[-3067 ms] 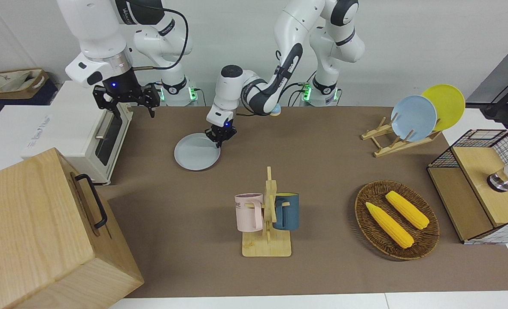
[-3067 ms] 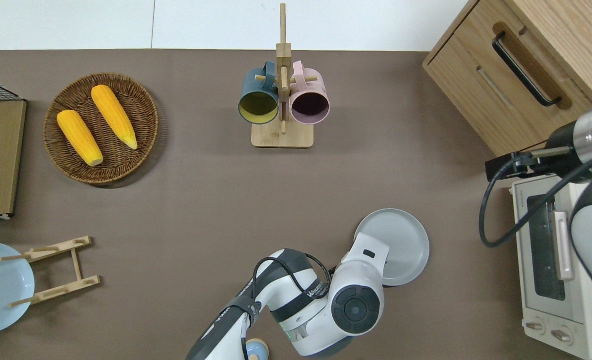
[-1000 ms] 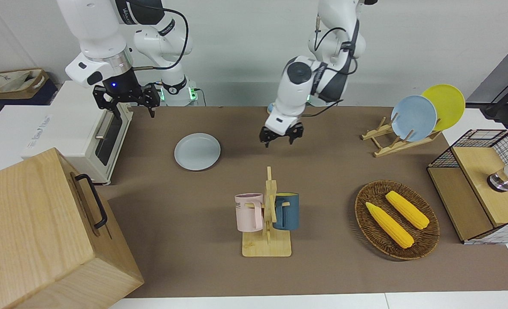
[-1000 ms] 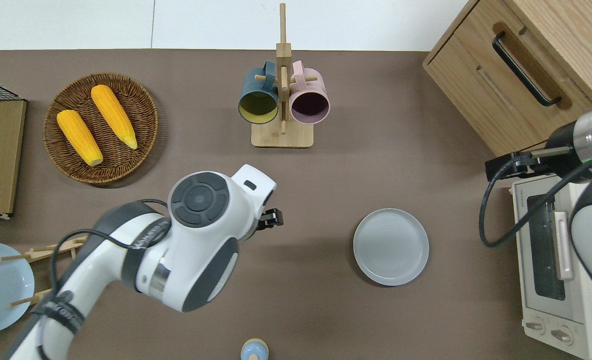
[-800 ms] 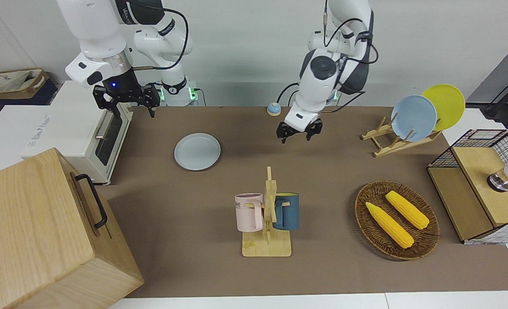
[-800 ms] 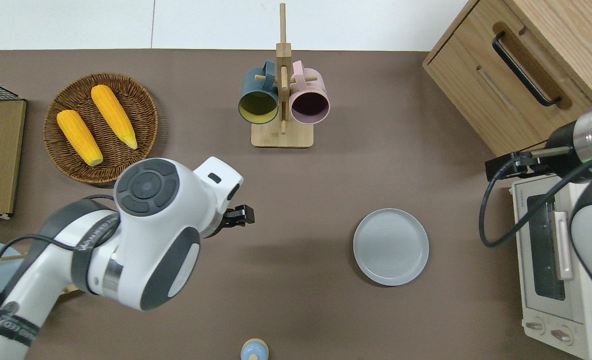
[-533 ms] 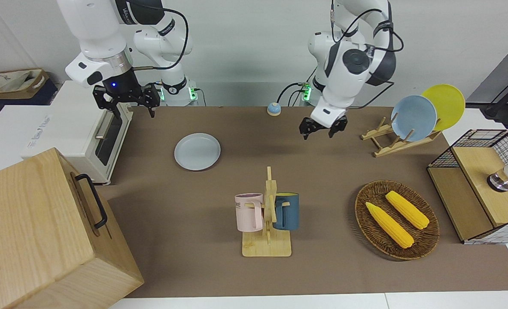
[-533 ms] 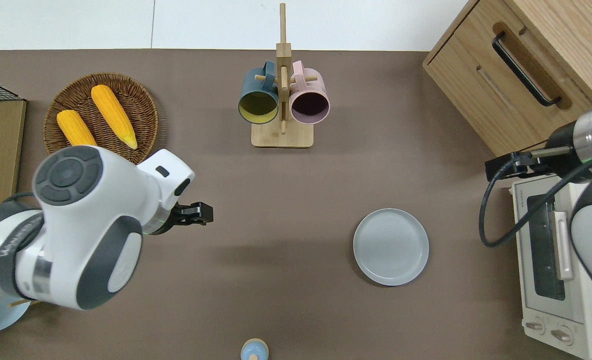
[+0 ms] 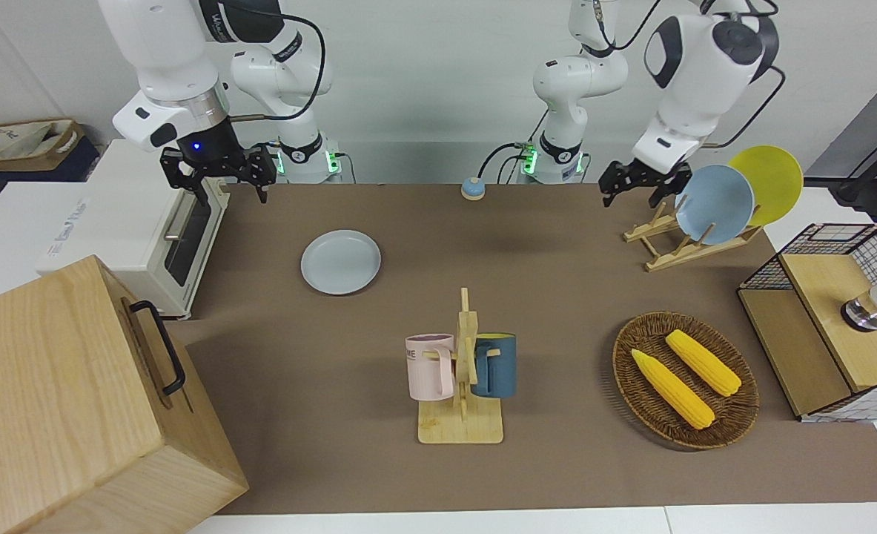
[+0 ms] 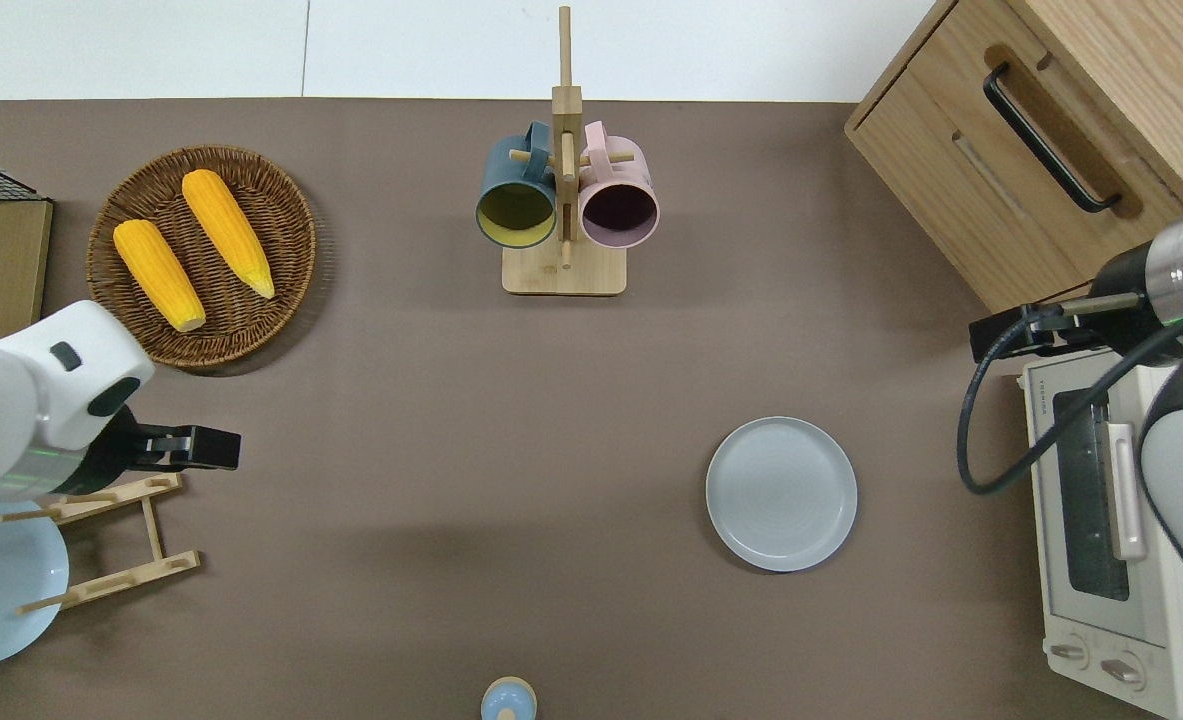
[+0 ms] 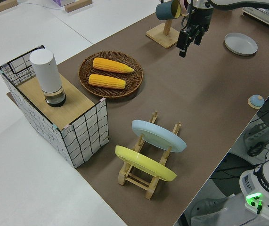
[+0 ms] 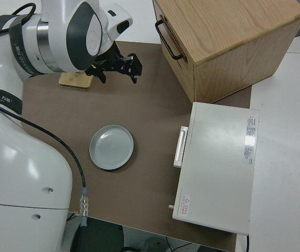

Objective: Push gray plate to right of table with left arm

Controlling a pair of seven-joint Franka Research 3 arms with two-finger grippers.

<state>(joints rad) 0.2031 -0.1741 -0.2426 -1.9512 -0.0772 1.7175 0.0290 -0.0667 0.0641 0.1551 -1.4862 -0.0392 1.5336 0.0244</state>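
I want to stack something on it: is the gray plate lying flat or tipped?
Flat. The gray plate lies rim-up on the table, empty, a full circle from overhead.

Surface: brown table (image 10: pixel 401 600) | gray plate (image 10: pixel 781 494) laid flat toward right arm's end | mug stand (image 10: pixel 564 270) at far edge | wicker basket (image 10: pixel 281 215), plate rack (image 10: pixel 141 520) and wire-sided box (image 9: pixel 816 348) toward left arm's end | wooden cabinet (image 9: pixel 67 400), toaster oven (image 10: pixel 1111 520) at right arm's end.
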